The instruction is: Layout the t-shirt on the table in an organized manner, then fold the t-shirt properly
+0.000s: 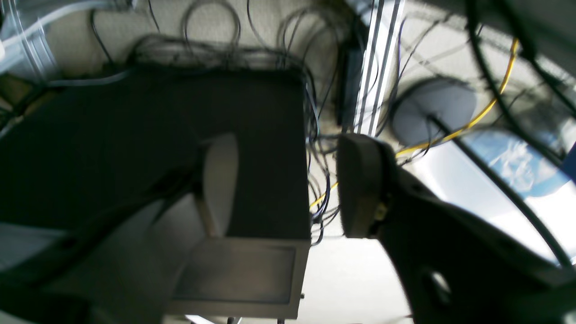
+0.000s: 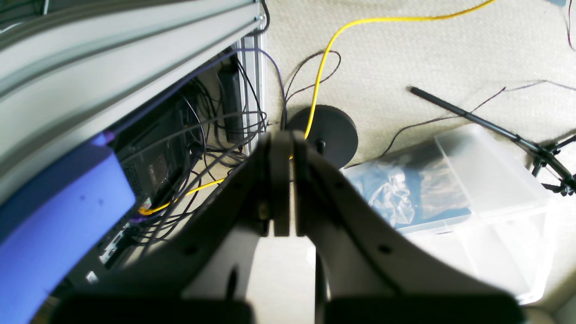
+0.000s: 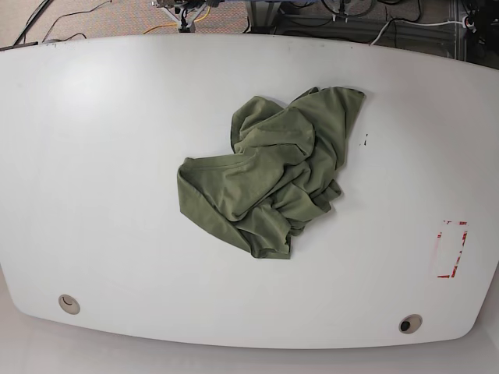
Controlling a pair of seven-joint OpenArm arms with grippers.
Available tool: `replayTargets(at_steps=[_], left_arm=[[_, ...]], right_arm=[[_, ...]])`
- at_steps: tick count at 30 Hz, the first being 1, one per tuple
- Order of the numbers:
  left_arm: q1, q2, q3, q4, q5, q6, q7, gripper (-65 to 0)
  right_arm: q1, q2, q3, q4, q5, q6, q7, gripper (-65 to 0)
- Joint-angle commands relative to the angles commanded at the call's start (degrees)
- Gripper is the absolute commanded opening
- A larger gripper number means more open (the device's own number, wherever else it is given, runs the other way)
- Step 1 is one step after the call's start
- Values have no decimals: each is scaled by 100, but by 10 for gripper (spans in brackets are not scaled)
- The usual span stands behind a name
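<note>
White table (image 3: 93, 156), base view: olive t-shirt (image 3: 269, 175) crumpled at frame centre, untouched.
My left claw (image 1: 288, 184) spread, right claw (image 2: 282, 180) pressed together, both off-table; layout not begun. Next, I judge: reach in, find hem.

- Your base view looks straight down on the counter (image 3: 93, 156) from high above, taking in nearly the whole top.
- Your left wrist view looks past its gripper (image 1: 288, 184) at the floor, away from the counter.
- Your right wrist view also faces the floor; both wrist views share the yellow cable (image 2: 324, 58) and round black base (image 2: 330, 130).
</note>
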Motion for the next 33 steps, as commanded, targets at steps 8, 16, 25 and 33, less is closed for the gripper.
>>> replayTargets(at_steps=[8, 16, 25, 33], left_arm=[[1078, -170, 21, 1503, -146, -1, -164, -633], [1077, -192, 12, 2020, -138, -40, -165, -650], [998, -201, 12, 2152, -129, -40, -200, -650], [1024, -210, 12, 2152, -129, -40, -200, -650]], right_arm=[[-948, 67, 11, 1465, -13, 38, -87, -649], [-795, 44, 5, 1428, 11, 15, -61, -647], [-759, 44, 14, 1419, 11, 15, -61, -647], [-812, 44, 22, 1419, 20, 15, -61, -647]])
